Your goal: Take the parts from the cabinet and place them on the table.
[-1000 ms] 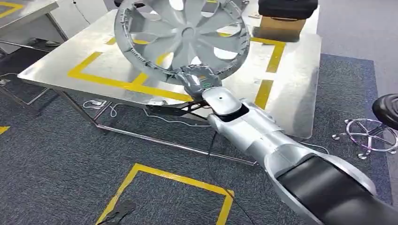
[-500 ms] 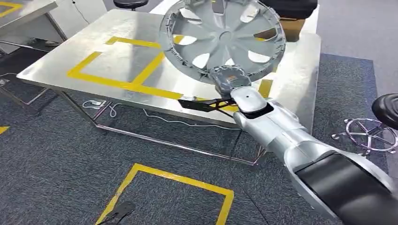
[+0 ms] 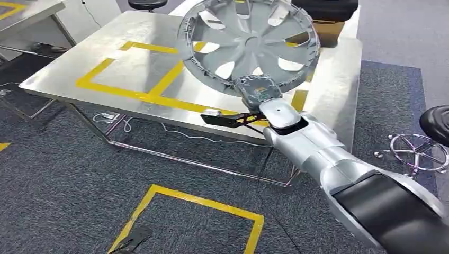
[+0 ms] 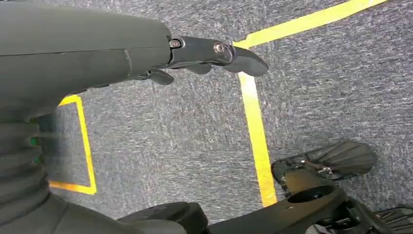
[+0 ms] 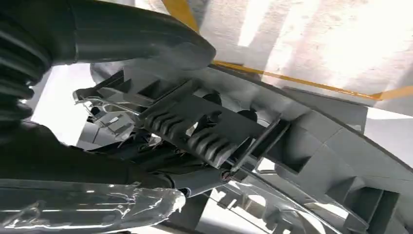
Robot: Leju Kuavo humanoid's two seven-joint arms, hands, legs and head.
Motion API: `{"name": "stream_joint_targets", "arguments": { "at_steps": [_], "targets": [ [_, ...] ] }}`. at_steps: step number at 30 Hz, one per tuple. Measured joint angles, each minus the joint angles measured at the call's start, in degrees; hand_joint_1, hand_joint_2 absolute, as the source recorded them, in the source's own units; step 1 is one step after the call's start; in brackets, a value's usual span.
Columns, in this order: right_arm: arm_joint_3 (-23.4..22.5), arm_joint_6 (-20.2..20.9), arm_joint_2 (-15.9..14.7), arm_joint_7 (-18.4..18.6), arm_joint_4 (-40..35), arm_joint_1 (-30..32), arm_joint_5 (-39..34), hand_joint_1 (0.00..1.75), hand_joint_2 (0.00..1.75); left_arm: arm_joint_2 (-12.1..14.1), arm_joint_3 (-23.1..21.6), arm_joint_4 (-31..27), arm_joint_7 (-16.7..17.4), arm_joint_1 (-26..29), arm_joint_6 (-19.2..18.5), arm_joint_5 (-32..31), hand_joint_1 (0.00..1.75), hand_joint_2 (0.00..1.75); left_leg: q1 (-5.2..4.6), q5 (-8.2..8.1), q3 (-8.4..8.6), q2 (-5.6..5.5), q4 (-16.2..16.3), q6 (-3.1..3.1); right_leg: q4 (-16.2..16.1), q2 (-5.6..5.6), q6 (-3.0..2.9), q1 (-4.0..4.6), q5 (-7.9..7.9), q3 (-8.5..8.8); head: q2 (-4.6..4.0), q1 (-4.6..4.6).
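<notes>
Head view shows the right hand [image 3: 258, 91] gripping the lower rim of a grey wheel cover [image 3: 248, 43], which is held tilted above the shiny tabletop [image 3: 132, 69] marked with yellow tape lines [image 3: 153, 98]. Right wrist view shows the thick thumb [image 5: 141, 41] pressed over the cover's ribbed inner rim, with the darker fingers closed beneath it. Left wrist view shows the left hand [image 4: 209, 56] hanging over grey carpet [image 4: 170, 136], fingers extended and holding nothing.
</notes>
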Motion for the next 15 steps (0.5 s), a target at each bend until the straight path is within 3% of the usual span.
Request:
{"name": "stream_joint_targets", "arguments": {
  "at_steps": [15],
  "targets": [
    [0.0, 0.0, 0.3, -0.2, 0.0, 0.1, 0.2, 1.75, 1.75, 0.0, 0.0, 0.0, 0.3, 0.0, -0.3, 0.0, 0.0, 1.75, 0.0, 0.0, 0.0, 0.0, 0.0, 0.0, 0.0, 0.0, 0.0, 0.0, 0.0, -0.01, 0.0, 0.0]
  ]
}}
